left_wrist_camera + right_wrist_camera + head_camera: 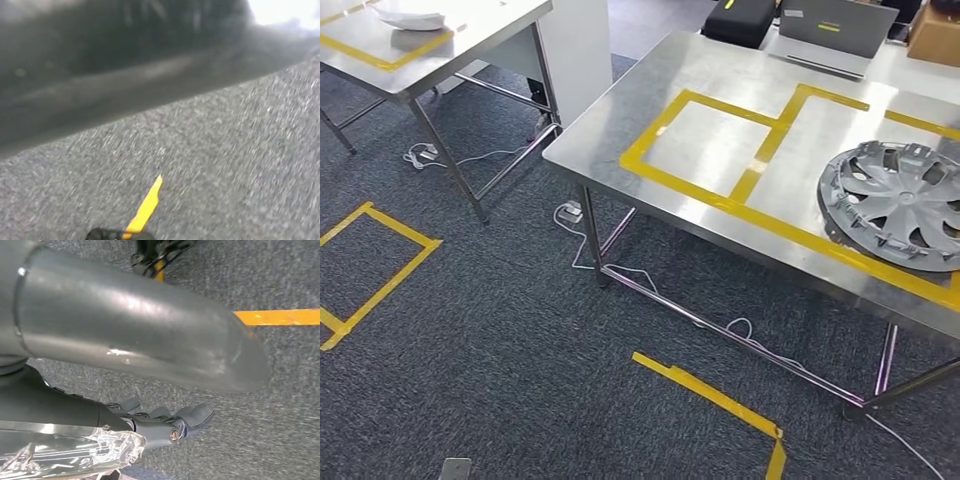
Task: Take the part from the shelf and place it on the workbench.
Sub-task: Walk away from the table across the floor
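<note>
Right hand (166, 422) hangs empty, fingers straight (left unclear); grey spoked part (897, 200) lies flat on workbench (712, 80).

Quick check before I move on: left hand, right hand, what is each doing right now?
Left hand: cannot be told; its wrist view is blurred grey carpet.
Right hand: fingers extended over the carpet, holding nothing.

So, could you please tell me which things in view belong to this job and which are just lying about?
Job:
- grey plastic wheel cover
- steel workbench with yellow tape

Lying about:
- black zipped case
- grey laptop
- brown cardboard box
- white cables on the carpet
- second steel table
</note>
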`<state>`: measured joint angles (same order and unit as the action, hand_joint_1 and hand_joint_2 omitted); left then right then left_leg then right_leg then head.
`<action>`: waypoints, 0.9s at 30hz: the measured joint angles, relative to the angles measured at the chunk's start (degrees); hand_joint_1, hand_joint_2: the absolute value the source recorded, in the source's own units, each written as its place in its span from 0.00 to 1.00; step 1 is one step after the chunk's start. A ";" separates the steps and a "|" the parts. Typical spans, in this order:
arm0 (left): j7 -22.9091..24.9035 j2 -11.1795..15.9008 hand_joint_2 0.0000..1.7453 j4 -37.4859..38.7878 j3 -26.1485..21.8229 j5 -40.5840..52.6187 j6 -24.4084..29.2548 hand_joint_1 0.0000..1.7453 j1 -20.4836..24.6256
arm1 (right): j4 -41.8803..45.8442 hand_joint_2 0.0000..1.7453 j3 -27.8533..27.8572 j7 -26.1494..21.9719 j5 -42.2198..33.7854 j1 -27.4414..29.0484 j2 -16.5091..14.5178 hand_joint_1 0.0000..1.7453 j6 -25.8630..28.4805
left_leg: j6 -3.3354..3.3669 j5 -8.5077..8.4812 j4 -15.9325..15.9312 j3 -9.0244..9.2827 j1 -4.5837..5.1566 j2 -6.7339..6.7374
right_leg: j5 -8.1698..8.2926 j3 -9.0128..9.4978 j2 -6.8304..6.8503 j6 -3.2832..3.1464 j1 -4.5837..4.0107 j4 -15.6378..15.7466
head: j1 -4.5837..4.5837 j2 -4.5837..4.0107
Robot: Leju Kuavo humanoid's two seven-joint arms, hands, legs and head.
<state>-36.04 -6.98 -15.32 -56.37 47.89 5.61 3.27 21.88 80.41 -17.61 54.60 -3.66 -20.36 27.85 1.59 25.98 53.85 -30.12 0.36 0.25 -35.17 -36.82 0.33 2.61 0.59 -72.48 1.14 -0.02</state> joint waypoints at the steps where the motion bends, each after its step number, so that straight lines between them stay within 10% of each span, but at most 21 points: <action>1: 0.00 -0.04 0.00 0.00 -0.02 0.04 -0.04 0.00 0.01 | 0.00 0.00 -0.15 -0.02 0.05 0.03 0.01 0.00 -0.10 | -0.14 -0.41 0.42 -0.93 -0.01 -0.03 | 1.76 1.71 -0.02 0.01 0.03 1.54 | 0.01 0.00; 4: -0.02 -0.14 0.00 -0.07 -0.06 0.33 -0.10 0.00 0.08 | 0.00 0.00 -0.66 -0.09 0.24 0.00 0.01 0.00 -0.35 | -0.87 -1.47 2.03 -3.26 0.10 -0.24 | 3.82 10.07 -0.54 -0.26 0.13 12.94 | 0.00 0.00; 6: -0.04 -0.22 0.00 -0.17 -0.12 0.57 -0.02 0.00 0.11 | -0.02 0.00 -0.86 -0.13 0.31 0.03 0.01 0.00 -0.40 | -1.40 -2.44 2.62 -4.18 0.22 -0.35 | 2.90 12.14 -0.86 -0.75 -0.01 17.04 | -0.08 0.00; 9: -0.03 -0.33 0.00 -0.23 -0.34 0.81 0.09 0.00 -0.10 | -0.09 0.00 -1.07 -0.11 0.31 0.24 -0.05 0.00 -0.41 | -2.27 -1.73 3.45 -5.11 0.01 -0.55 | 3.93 10.46 -0.38 -2.24 0.03 17.12 | -0.18 0.01; 13: 0.04 -0.72 0.00 -0.30 -0.66 1.51 0.13 0.00 -0.25 | -0.13 0.00 -1.33 -0.09 0.28 0.47 -0.10 0.00 -0.33 | -3.26 8.89 14.44 -7.22 -0.42 -0.49 | 6.45 7.63 0.52 -3.47 -0.02 17.07 | -0.75 0.01; 15: 0.04 -0.84 0.00 -0.38 -0.92 1.94 0.12 0.00 -0.22 | -0.15 0.00 -1.59 -0.04 0.18 0.53 -0.10 0.00 -0.18 | -3.37 8.89 18.60 -6.56 -0.51 -0.48 | 7.82 5.87 1.16 -3.52 -0.18 16.72 | -0.80 0.02; 18: 0.04 -0.93 0.00 -0.67 -1.26 2.49 0.16 0.00 -0.09 | -0.22 0.00 -2.03 0.05 -0.13 0.66 -0.11 0.00 0.00 | -2.93 4.36 11.62 0.45 -0.42 0.89 | 9.42 3.21 2.32 -3.23 -0.37 15.88 | -0.83 0.01; 21: 0.04 -1.06 0.00 -1.02 -1.43 2.75 0.23 0.00 0.44 | -0.34 0.00 -2.28 0.06 -0.24 0.75 -0.17 0.00 0.08 | -1.85 5.52 0.72 7.53 0.14 3.21 | 10.85 2.20 3.98 -2.38 -0.51 15.52 | -0.78 0.02; 24: 0.04 -1.28 0.00 -1.13 -1.62 2.82 0.26 0.00 0.17 | -0.47 0.00 -2.48 0.04 -0.34 0.73 -0.11 0.00 0.14 | -0.68 4.54 -0.74 6.51 0.27 2.07 | 10.95 1.56 4.46 -1.37 -0.26 15.16 | -0.78 0.01; 27: 0.04 -1.56 0.00 -1.24 -1.85 2.95 0.40 0.00 -0.03 | -0.54 0.00 -2.62 -0.07 -0.68 0.91 0.07 0.00 0.20 | 0.37 2.10 -0.86 3.91 0.30 0.75 | 2.93 -0.21 1.06 -0.69 -0.07 8.48 | -0.66 0.01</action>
<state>-36.00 -8.55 -16.56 -58.22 50.84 6.01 3.24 21.34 77.79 -17.68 53.92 -2.75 -20.29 28.05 1.96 28.07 52.99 -26.21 0.66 1.01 -32.24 -37.04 1.39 1.92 0.52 -64.00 0.49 -0.02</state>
